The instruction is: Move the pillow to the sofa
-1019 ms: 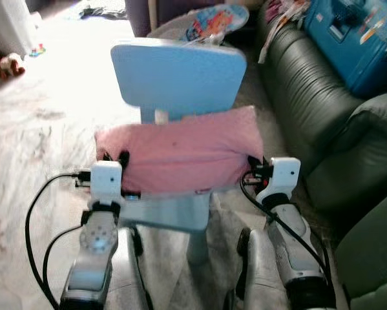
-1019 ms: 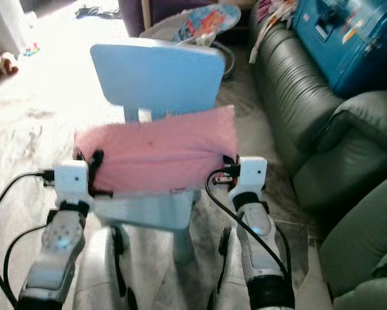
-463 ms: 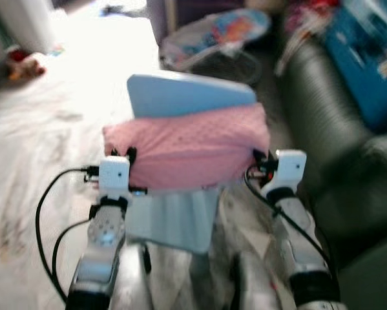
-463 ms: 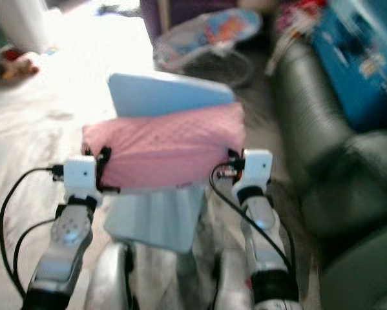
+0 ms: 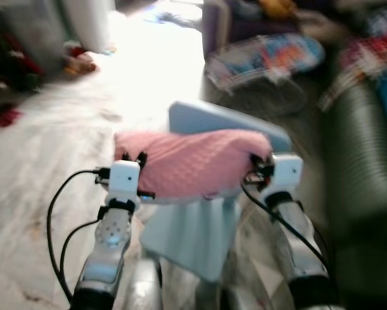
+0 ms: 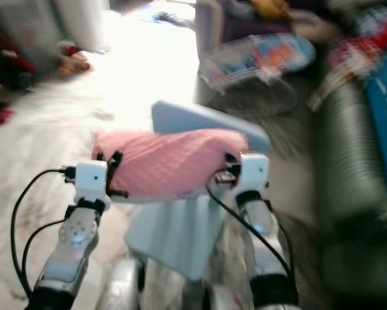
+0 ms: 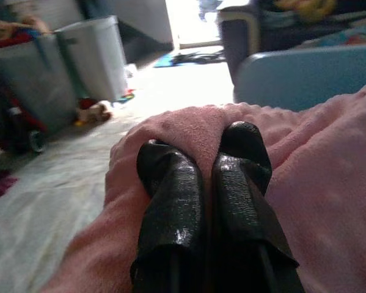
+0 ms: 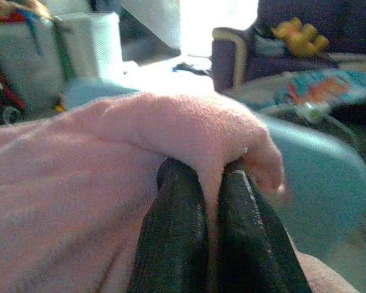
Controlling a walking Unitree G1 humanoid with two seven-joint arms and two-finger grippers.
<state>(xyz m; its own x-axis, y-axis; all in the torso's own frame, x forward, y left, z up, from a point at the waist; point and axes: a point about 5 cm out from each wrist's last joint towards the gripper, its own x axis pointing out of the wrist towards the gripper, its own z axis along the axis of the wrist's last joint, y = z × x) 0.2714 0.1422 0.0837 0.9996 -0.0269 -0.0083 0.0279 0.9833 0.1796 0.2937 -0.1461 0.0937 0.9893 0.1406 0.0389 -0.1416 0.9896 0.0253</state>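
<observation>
The pink pillow (image 5: 193, 161) is up in the air between both arms, right in front of the light blue kids' chair (image 5: 209, 219), and it covers most of the chair back so just the top edge peeks out behind it. The left hand (image 7: 202, 159) is pinched tight on a fold at the pillow's left corner, and the wrist cam shows both black fingers pressed together with fabric bulging up between them. Same deal on the other side: the right hand (image 8: 204, 177) is clamped on a bunched-up corner of the pillow. Head views are pretty blurry, so the background is mushy. The dark green sofa (image 5: 361, 161) runs along the right, and something blue sitting on it is cut off by the frame. There's a colourful baby bouncer (image 5: 264, 61) on the floor behind the chair. The left wrist cam picks up a white bin (image 7: 94, 58) by the wall, contents not visible, while the right wrist cam catches a yellow plush toy (image 8: 299, 36) on a dark armchair (image 8: 244, 58).
</observation>
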